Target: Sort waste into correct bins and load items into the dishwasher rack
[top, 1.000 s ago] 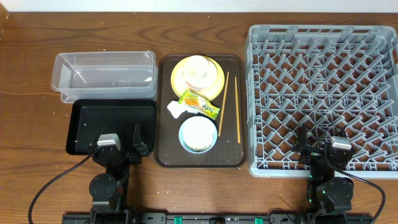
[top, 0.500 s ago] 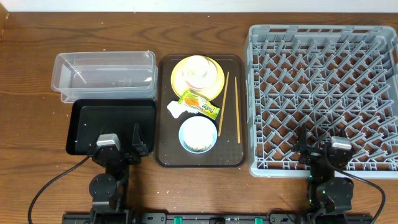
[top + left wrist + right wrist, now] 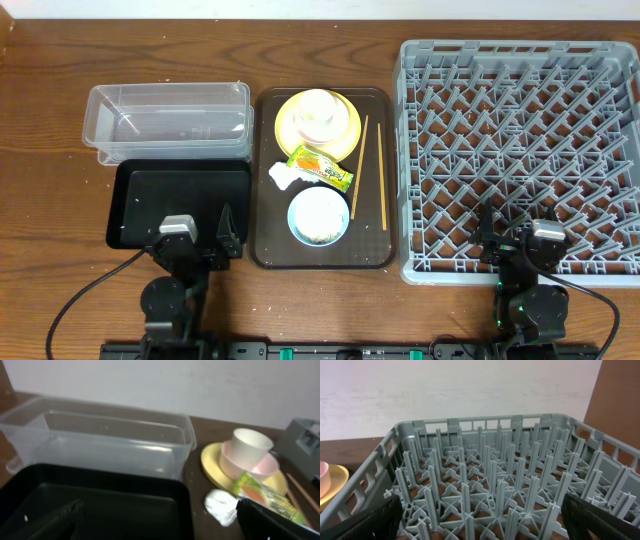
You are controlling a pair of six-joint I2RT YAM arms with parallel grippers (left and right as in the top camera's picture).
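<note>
Landmark: brown tray (image 3: pixel 320 258), mid desk (image 3: pixel 50 60).
L end effector (image 3: pixel 160 506): fingers wide apart, holding nothing; left of brown tray, over near end of black tray (image 3: pixel 180 190).
R end effector (image 3: pixel 481 500): fingers wide apart, holding nothing; right of brown tray, over near edge of rack (image 3: pixel 405 150).
Plate (image 3: pixel 283 122): on brown tray, far end.
Pink bowl (image 3: pixel 262 467): sits on plate, pinkish inside.
Cup (image 3: pixel 251 445): upright in pink bowl.
Wrapper (image 3: pixel 320 168): centre of brown tray, far tip at plate's near rim.
Tissue (image 3: pixel 283 176): on brown tray, touching wrapper's left side.
Blue bowl (image 3: pixel 319 217): upright, near end of brown tray; whitish inside, contents unclear.
Chopsticks (image 3: pixel 381 170): flat along brown tray's right side, close at far end, spreading toward near end.
Tub (image 3: pixel 168 88): just left of brown tray, far side.
Black tray: just left of brown tray, near side, against tub.
Rack: just right of brown tray.
</note>
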